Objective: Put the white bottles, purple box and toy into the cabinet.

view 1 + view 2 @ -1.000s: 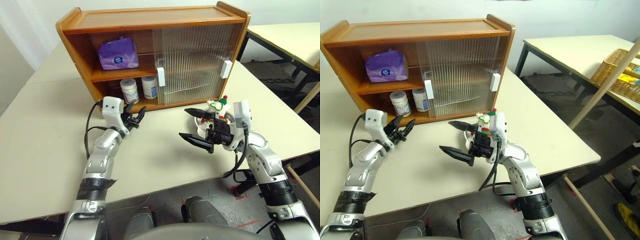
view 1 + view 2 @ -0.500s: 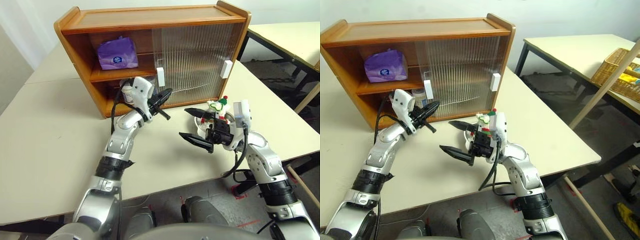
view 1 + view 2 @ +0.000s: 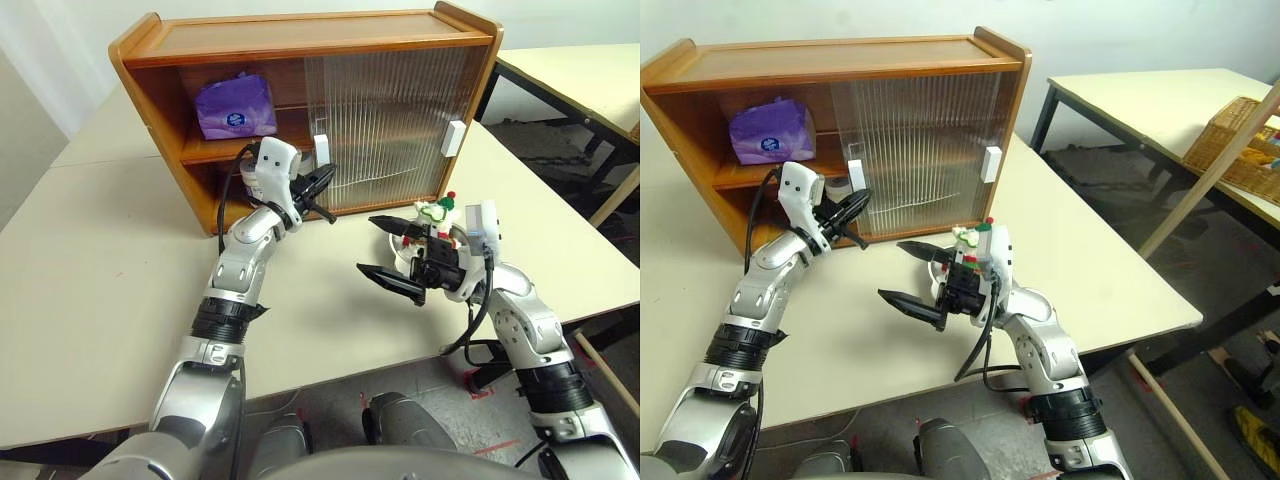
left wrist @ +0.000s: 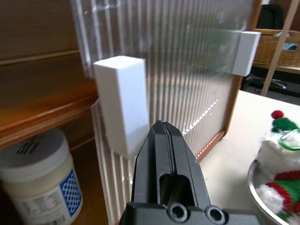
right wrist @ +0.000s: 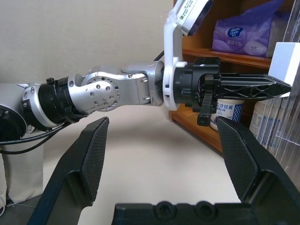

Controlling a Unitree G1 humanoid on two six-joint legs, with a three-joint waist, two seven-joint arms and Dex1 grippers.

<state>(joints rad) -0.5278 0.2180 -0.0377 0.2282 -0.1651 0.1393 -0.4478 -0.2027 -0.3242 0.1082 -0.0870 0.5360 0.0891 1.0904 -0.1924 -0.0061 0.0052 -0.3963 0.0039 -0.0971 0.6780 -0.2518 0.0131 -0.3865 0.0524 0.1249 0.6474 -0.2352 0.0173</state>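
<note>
The cabinet (image 3: 300, 40) stands at the back of the table with its left half open. On its upper shelf lies the purple box (image 3: 236, 108). One white bottle (image 4: 40, 180) stands on the lower shelf, and a second (image 5: 258, 119) is beside it, behind the ribbed door. My left gripper (image 3: 325, 185) is shut and empty, its tip right at the door's white handle (image 4: 119, 101). The toy (image 3: 437, 212) sits in a metal dish (image 4: 262, 187) on the table right of centre. My right gripper (image 3: 368, 245) hangs open and empty just in front of the toy.
The ribbed sliding doors (image 3: 385, 120) cover the cabinet's right half; a second white handle (image 3: 452, 137) is near the right edge. Another table with a wicker basket (image 3: 1240, 150) stands to the right across a gap, behind a leaning wooden pole (image 3: 1210, 165).
My left gripper has shut, risen and swung right, from the table in front of the open shelves up to the door handle. The right arm has kept still.
</note>
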